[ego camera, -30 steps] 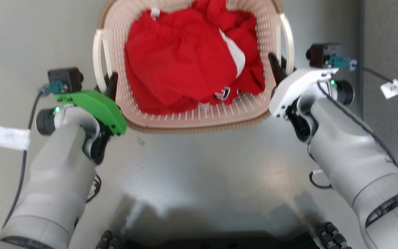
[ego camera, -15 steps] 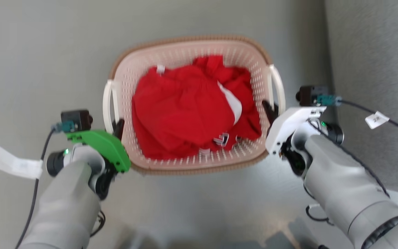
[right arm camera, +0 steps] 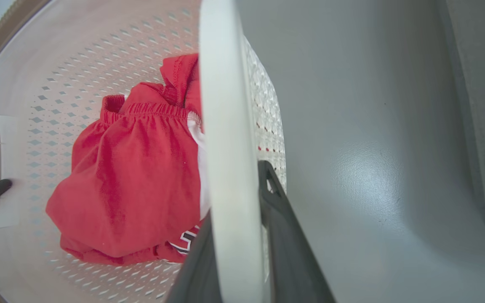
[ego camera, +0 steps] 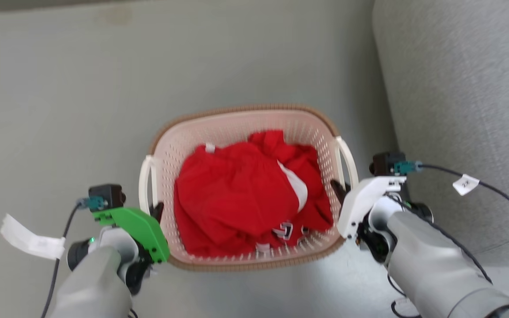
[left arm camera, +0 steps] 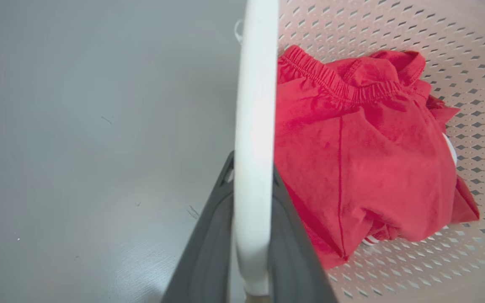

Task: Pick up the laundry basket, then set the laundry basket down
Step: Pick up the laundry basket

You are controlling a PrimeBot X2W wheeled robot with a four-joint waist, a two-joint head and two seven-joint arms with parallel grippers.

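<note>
The laundry basket (ego camera: 237,109) is cream-white and perforated with a brown rim, and it holds bunched red clothes (ego camera: 245,194). My left gripper (ego camera: 156,211) is shut on the basket's left loop handle (ego camera: 145,181). In the left wrist view both dark fingers clamp that white handle (left arm camera: 254,105). My right gripper (ego camera: 337,187) is shut on the right loop handle (ego camera: 346,159), and the right wrist view has its fingers on either side of this handle (right arm camera: 221,105). I cannot tell whether the basket touches the floor.
Grey floor (ego camera: 60,88) surrounds the basket on the left and far side. A grey upholstered seat (ego camera: 457,88) stands close along the basket's right side. Tagged cables hang off both wrists, and one white tag (ego camera: 465,184) lies over the seat.
The whole head view has shifted, so the camera moved: the basket and both grippers now sit lower and smaller, with more floor beyond. Both grips on the handles are unchanged.
</note>
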